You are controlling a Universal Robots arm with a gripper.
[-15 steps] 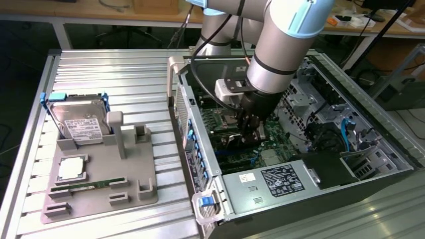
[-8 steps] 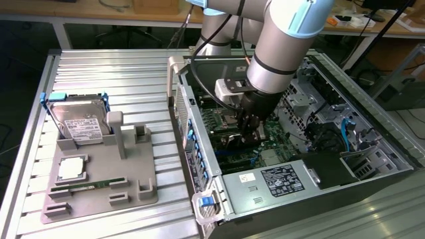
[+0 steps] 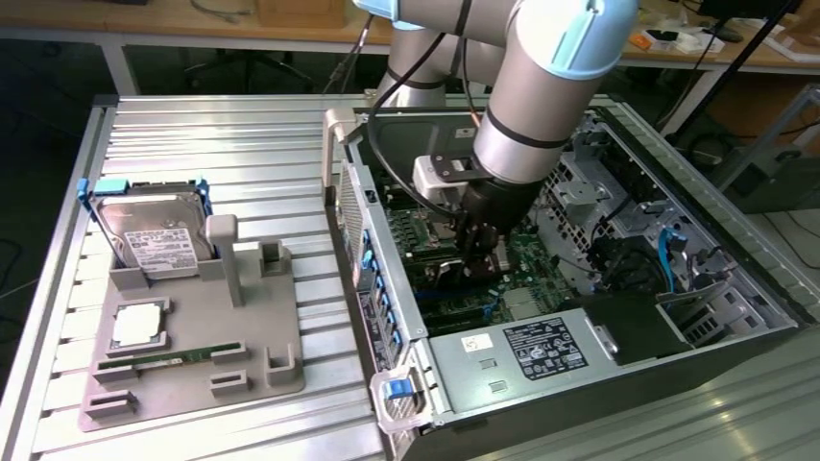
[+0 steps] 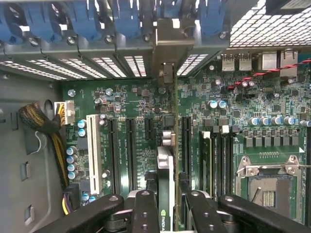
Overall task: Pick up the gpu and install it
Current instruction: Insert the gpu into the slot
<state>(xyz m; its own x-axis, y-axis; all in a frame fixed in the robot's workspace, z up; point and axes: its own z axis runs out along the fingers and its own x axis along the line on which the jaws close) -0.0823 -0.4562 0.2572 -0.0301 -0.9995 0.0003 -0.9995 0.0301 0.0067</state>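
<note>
The black two-fingered pincer [image 4: 166, 213] is clenched on the gpu [image 4: 165, 170], a thin flat card seen edge-on in the wrist view, its pale edge running straight ahead from between the fingers [image 4: 144, 211] and its silver end bracket [image 4: 167, 53] reaching up against the slotted rear wall of the case. The card stands upright over the green motherboard [image 4: 243, 104], above the run of long black expansion slots [image 4: 130, 153], with a white slot [image 4: 94, 153] further off to one side of the pincer and the black memory slots [image 4: 216, 158] and the silver processor socket [image 4: 266, 182] to the other. Whether the card's lower edge is already seated in a slot cannot be told. Beyond the bracket, a row of blue plastic clips [image 4: 82, 19] lines the rear of the case. In the exterior view the grey arm with pale blue joints [image 3: 544, 86] reaches down into the open black computer case [image 3: 717, 317], the pincer [image 3: 485, 252] deep inside over the board. Well away from the pincer, towards the exterior view's left, a grey parts holder [image 3: 244, 355] lies on the ribbed metal table [image 3: 205, 134], carrying a silver hard drive with a white label [image 3: 154, 235], a square silver processor [image 3: 138, 327] and a narrow green memory stick [image 3: 173, 358].
</note>
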